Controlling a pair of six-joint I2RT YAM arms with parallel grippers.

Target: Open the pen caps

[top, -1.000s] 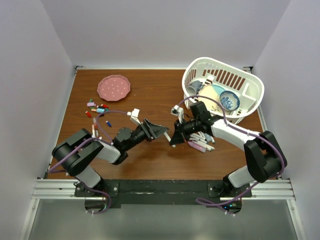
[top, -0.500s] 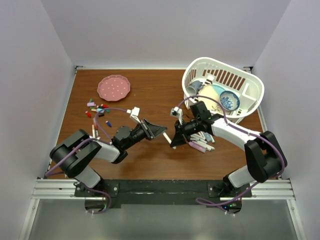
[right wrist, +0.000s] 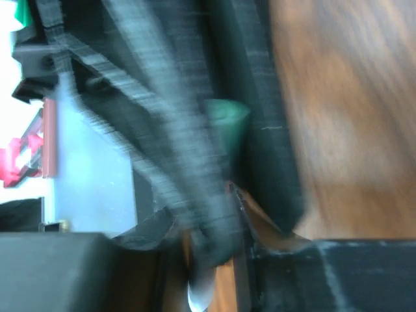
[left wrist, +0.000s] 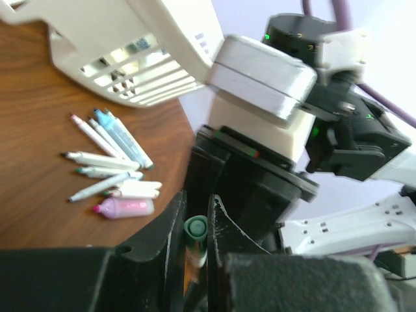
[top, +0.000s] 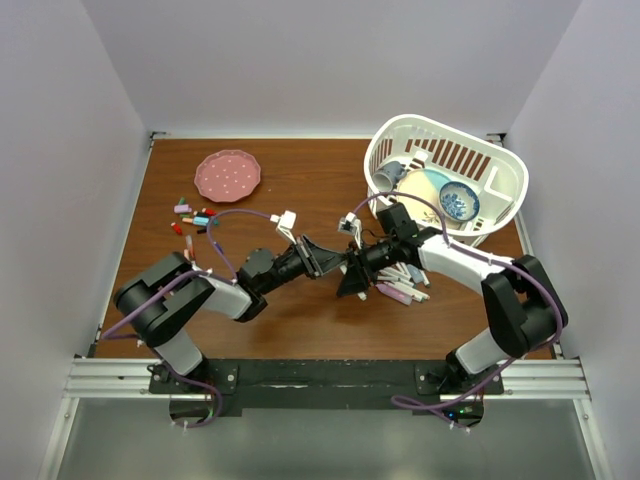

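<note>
My left gripper (left wrist: 196,211) has fingers of matt black plastic, a little scuffed and pale along the edges; the green cap (left wrist: 195,227) is smooth plastic with a soft shine. The table (top: 310,170) is brown wood grain, smooth and faintly glossy; the basket (top: 505,170) is white moulded plastic; the plate (top: 228,175) looks matt pink; the right arm (left wrist: 260,78) wears a glossy white plastic shell.

Brown wood-grain bench (top: 300,180); pink dotted plate (top: 228,175); white slatted basket (top: 455,157); blue patterned bowl (top: 459,201); green pen cap (left wrist: 195,227); purple cables (left wrist: 341,13).
</note>
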